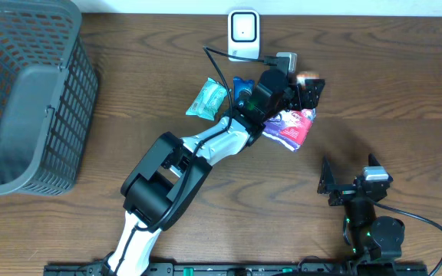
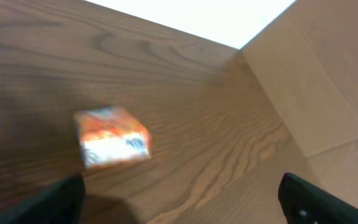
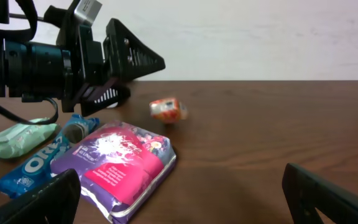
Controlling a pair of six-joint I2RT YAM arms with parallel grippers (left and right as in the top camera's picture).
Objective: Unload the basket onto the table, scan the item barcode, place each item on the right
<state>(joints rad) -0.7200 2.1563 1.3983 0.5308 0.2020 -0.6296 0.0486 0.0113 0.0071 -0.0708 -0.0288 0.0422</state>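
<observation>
Left gripper [image 2: 185,208] gapes wide, gripping nothing. Leftmost stands a grey mesh plastic basket [image 1: 21,100]; then the white barcode scanner [image 1: 243,31]. Right of it a small orange-and-white carton [image 2: 112,137] falls free towards the brown wooden table [image 1: 405,77], near a purple foil pouch [image 1: 291,126]. Right gripper [image 3: 179,186] hangs open and empty. Whether any barcode was read is unclear; scanning seemingly remains.

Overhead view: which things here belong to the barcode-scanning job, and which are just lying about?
Job: small orange-and-white box, falling free before the open left gripper; white scanner unit.
Lying about: teal foil packet; blue Oreo packet; purple-pink pouch; grey plastic mesh basket; open right gripper.
</observation>
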